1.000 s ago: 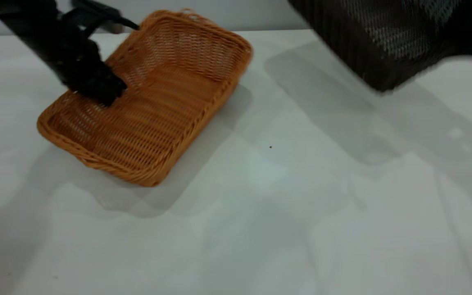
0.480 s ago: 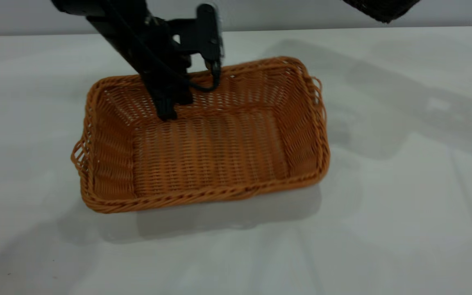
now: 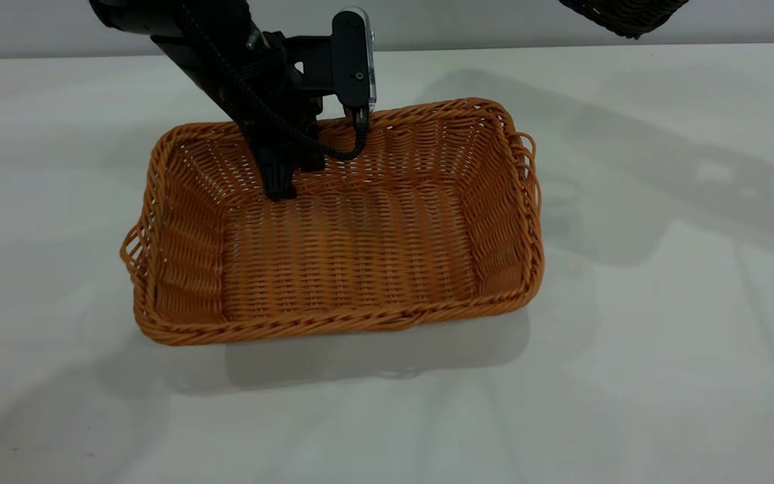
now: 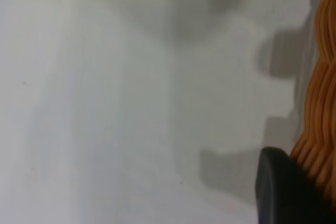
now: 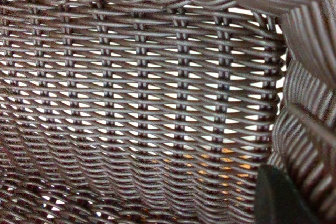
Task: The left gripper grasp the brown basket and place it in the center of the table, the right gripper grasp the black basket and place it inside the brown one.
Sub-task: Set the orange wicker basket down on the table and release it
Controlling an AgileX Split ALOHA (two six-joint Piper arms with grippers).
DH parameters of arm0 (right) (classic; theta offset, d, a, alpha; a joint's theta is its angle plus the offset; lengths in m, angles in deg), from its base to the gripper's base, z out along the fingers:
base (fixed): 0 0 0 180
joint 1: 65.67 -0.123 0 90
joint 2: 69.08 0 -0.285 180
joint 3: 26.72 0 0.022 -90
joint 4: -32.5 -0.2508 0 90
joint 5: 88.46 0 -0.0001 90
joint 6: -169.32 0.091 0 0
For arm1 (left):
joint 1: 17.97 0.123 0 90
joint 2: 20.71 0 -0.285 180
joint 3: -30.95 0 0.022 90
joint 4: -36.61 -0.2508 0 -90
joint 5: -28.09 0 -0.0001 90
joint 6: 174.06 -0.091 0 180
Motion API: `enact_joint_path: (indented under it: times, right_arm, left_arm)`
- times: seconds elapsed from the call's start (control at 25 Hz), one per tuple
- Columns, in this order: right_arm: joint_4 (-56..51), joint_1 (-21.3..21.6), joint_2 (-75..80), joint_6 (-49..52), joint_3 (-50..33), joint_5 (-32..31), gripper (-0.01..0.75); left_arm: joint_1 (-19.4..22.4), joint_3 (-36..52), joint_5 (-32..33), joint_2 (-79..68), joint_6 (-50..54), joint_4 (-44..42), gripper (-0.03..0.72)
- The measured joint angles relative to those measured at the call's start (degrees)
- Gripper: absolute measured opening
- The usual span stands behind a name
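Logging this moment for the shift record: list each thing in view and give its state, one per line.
brown basket: upright on the table, nothing inside it, far rim gripped.
left gripper: shut on the brown basket's far rim.
black basket: lifted above the table's far right; only a corner shows in the exterior view.
right gripper: out of the exterior view; one finger shows against the black weave.
table: carries only the brown basket.

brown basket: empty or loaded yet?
Empty. The brown basket shows bare woven floor; only the left claw reaches inside, at its far wall. The black basket hangs overhead.
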Motion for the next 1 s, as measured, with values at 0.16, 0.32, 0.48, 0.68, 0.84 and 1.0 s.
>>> enact_joint_path:
  times: [0.16,0.32,0.48,0.68,0.84,1.0]
  right_arm:
    - [0.00,0.00,0.00,0.00,0.02,-0.01,0.081]
    - [-0.05,0.00,0.00,0.00,0.02,-0.01,0.081]
    - [-0.82,0.81,0.00,0.00,0.02,-0.27,0.081]
    - [-2.82,3.04,0.00,0.00,0.02,-0.67,0.082]
    - [-2.96,3.71,0.00,0.00,0.02,-1.83,0.082]
    - [-2.96,3.76,0.00,0.00,0.02,-2.97,0.083]
  left_arm:
    - [-0.52,0.00,-4.73,-0.51,-0.47,-0.34,0.246]
    - [-1.05,0.00,-10.04,-0.92,-0.65,-0.48,0.392]
    - [-1.89,0.02,-12.72,-0.47,-0.73,-0.48,0.469]
    - [-2.23,0.07,-13.49,1.23,0.85,-0.52,0.478]
    - [-2.23,0.07,-11.95,1.27,3.43,-0.70,0.478]
    - [-2.23,0.09,-11.32,2.97,3.67,-0.89,0.478]
